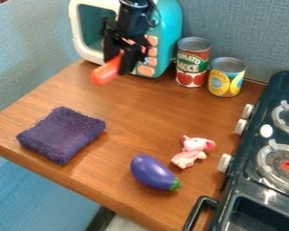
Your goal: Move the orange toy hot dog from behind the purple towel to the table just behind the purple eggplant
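Observation:
In the camera view, the black gripper hangs at the upper left in front of the toy microwave, shut on an orange-red object. That object is elongated and tilts down to the left, above the wooden counter. Below and to the left lies a folded dark purple cloth. A purple toy eggplant with a green tip rests near the front of the counter, and a small pink and white plush animal lies just behind it to the right.
The teal and white toy microwave stands at the back. Right of it are a red tomato sauce can and a yellow can. A dark toy stove with burners and knobs borders the counter on the right.

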